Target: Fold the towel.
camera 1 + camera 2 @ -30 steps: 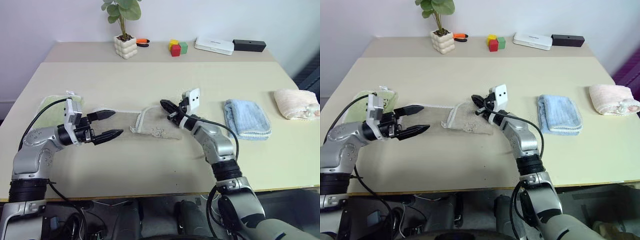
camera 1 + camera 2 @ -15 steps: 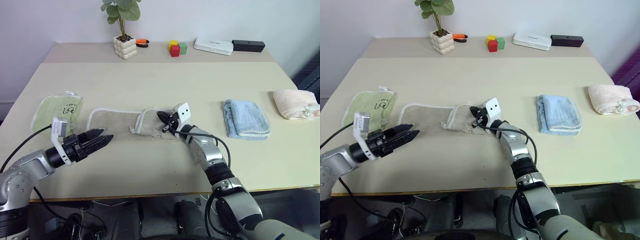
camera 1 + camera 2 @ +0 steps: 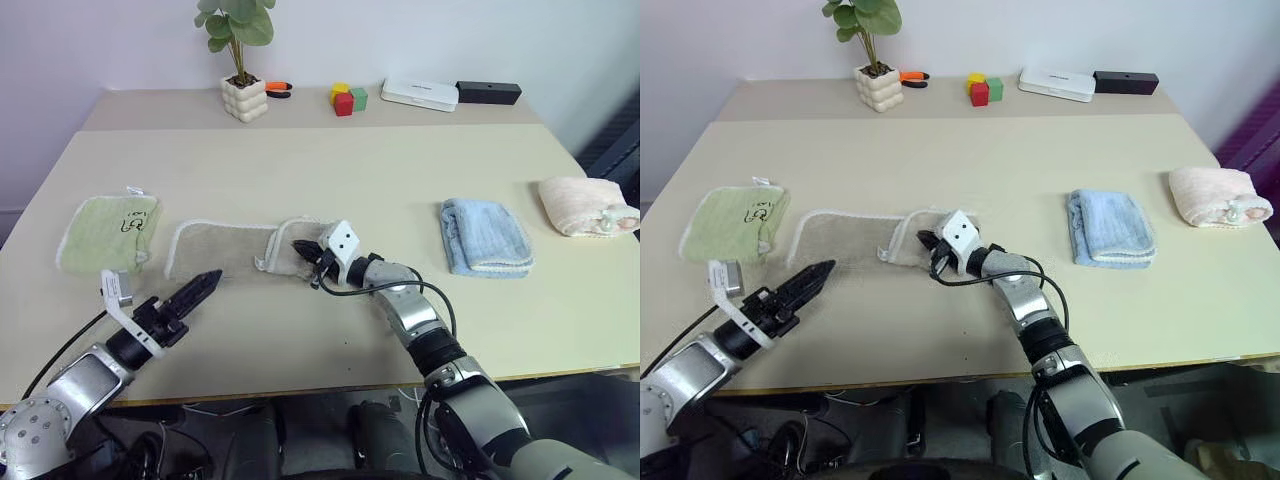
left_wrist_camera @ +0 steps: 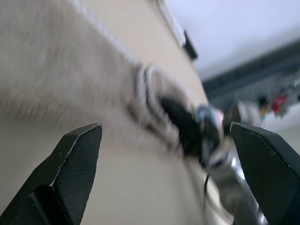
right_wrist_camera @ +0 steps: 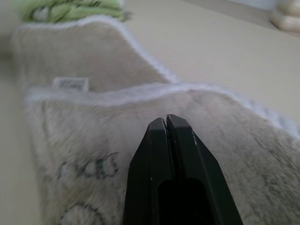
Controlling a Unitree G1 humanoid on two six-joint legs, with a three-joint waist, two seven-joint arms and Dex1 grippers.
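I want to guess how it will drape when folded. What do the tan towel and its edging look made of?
The towel looks like soft terry cloth, matte and beige: the right wrist view shows a fuzzy, looped pile. Its edging looks like a white corded or stitched trim, probably cotton, though the fibre cannot be told. It already lies limp, with one end folded over.

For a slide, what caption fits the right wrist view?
Shut right end effector low over the partly folded beige towel, green towel beyond.
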